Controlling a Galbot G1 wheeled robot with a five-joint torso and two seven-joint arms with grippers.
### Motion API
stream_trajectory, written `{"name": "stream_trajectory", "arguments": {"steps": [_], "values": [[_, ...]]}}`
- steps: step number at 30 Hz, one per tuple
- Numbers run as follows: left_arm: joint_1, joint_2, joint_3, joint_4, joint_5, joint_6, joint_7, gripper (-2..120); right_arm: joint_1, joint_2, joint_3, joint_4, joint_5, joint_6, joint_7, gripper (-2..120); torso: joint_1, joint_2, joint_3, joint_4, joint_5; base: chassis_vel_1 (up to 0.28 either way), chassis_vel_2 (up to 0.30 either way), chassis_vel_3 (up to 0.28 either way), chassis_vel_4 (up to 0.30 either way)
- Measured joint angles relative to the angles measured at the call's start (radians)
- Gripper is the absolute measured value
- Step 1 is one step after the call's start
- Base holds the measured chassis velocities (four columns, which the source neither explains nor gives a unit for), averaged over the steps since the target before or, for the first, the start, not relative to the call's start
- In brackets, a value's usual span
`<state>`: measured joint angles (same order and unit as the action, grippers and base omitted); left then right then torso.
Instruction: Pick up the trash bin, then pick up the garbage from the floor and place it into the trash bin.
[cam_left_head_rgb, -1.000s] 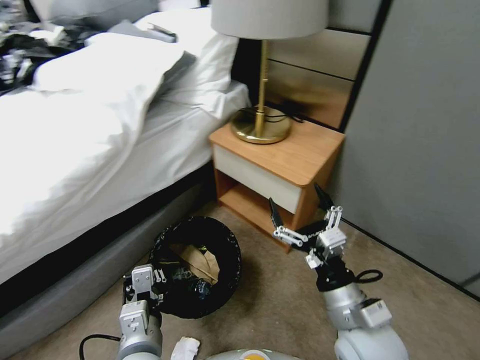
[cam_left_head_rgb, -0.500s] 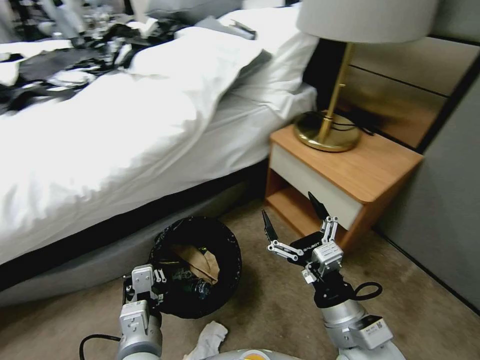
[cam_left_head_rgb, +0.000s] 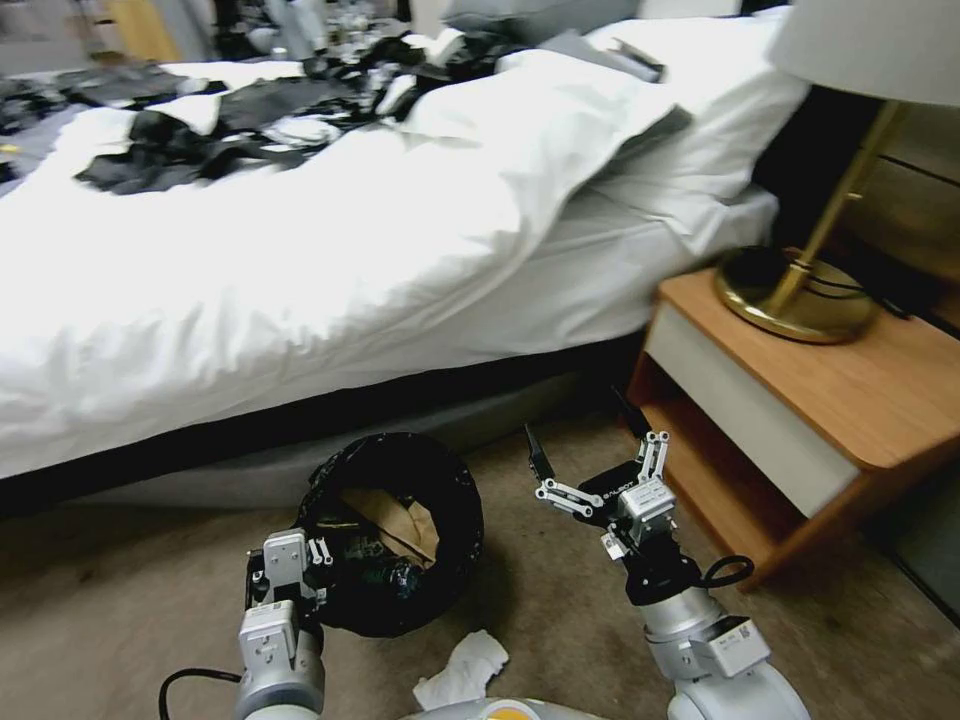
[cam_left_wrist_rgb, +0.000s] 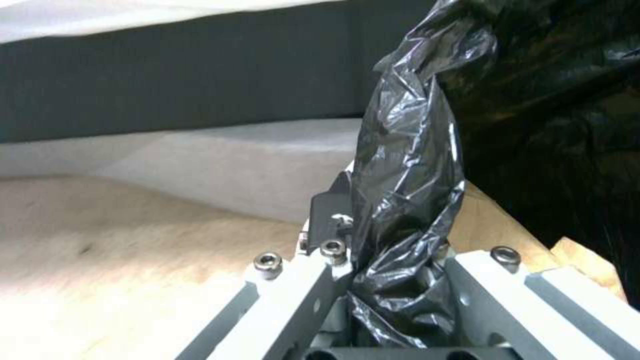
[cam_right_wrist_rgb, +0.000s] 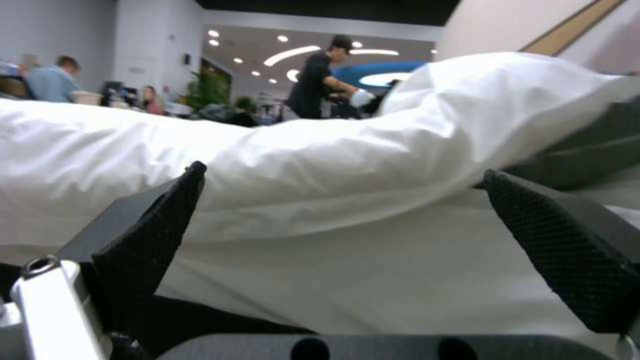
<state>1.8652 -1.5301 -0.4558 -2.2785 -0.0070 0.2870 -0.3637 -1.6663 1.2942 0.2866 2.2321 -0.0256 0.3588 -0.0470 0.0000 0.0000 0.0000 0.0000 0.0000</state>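
Note:
The trash bin (cam_left_head_rgb: 392, 533), lined with a crinkly black bag, hangs at my left side just in front of the bed base. My left gripper (cam_left_head_rgb: 292, 578) is shut on its near rim. In the left wrist view the black bag (cam_left_wrist_rgb: 408, 165) is pinched between the fingers (cam_left_wrist_rgb: 330, 212). A brown paper bag (cam_left_head_rgb: 398, 517) and other garbage lie inside the bin. A crumpled white tissue (cam_left_head_rgb: 463, 668) lies on the carpet close to my base. My right gripper (cam_left_head_rgb: 585, 442) is held open and empty above the floor, right of the bin; its fingertips (cam_right_wrist_rgb: 150, 225) stand wide apart, facing the bed.
A bed (cam_left_head_rgb: 300, 250) with white bedding and dark clothes runs across the back. A wooden nightstand (cam_left_head_rgb: 820, 400) with a brass lamp (cam_left_head_rgb: 800, 290) stands at the right, close to my right gripper. Beige carpet (cam_left_head_rgb: 120, 600) lies open at the left.
The whole head view has swung left, so bed and nightstand slid right in the picture. The bin stays in my left gripper. The right gripper stays open, slightly lower.

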Motion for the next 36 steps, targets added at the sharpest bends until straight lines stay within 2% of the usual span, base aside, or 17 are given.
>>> {"name": "stream_trajectory", "arguments": {"steps": [17,21,36], "values": [[0.0,0.0,-0.001,0.0,0.0,0.0,-0.002,1,0.03,0.002,-0.006,-0.004,0.04,-0.019,-0.003,100,0.0,0.0,0.0,0.0003,0.0,0.105,0.114,0.115,0.103],[0.0,0.0,0.0,0.0,0.0,0.0,0.001,1,0.037,0.002,-0.004,-0.006,0.047,-0.024,0.003,100,0.0,0.0,0.0,-0.0004,0.0,0.0,0.0,0.0,0.0],[0.0,0.0,0.0,0.0,0.0,0.0,0.0,1,0.037,0.006,-0.002,-0.008,0.049,-0.031,0.007,100,0.0,0.0,0.0,0.0,0.0,0.0,0.0,0.0,0.0]]}}
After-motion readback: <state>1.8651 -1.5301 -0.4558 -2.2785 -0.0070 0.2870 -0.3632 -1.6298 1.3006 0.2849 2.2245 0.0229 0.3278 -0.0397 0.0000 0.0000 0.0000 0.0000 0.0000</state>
